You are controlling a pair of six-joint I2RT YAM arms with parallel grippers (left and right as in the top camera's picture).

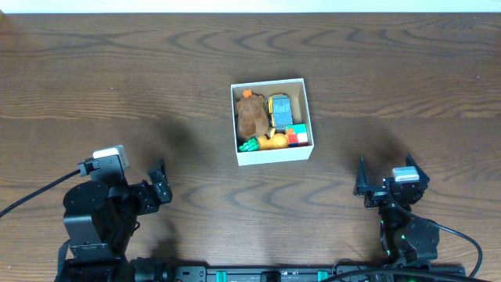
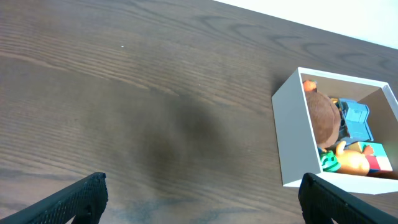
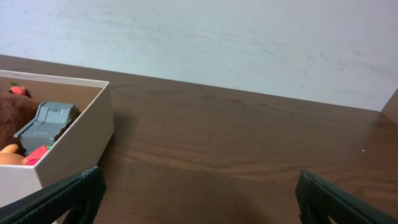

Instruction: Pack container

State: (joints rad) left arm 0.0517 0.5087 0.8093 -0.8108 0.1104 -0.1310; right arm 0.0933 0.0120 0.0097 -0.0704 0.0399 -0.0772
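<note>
The container (image 1: 273, 153) is a square white cardboard box in the middle of the table. It holds a brown plush toy (image 1: 251, 114), a blue-grey toy car (image 1: 279, 109), an orange piece (image 1: 274, 141), a green piece (image 1: 248, 145) and a multicoloured cube (image 1: 296, 135). It also shows in the left wrist view (image 2: 292, 134) and the right wrist view (image 3: 74, 146). My left gripper (image 1: 159, 185) is open and empty near the front left, well apart from the box. My right gripper (image 1: 387, 180) is open and empty near the front right.
The dark wooden table (image 1: 117, 86) spreads around the box. A pale wall (image 3: 217, 43) stands behind the table's far edge. A black cable (image 1: 39, 196) runs from the left arm to the left edge.
</note>
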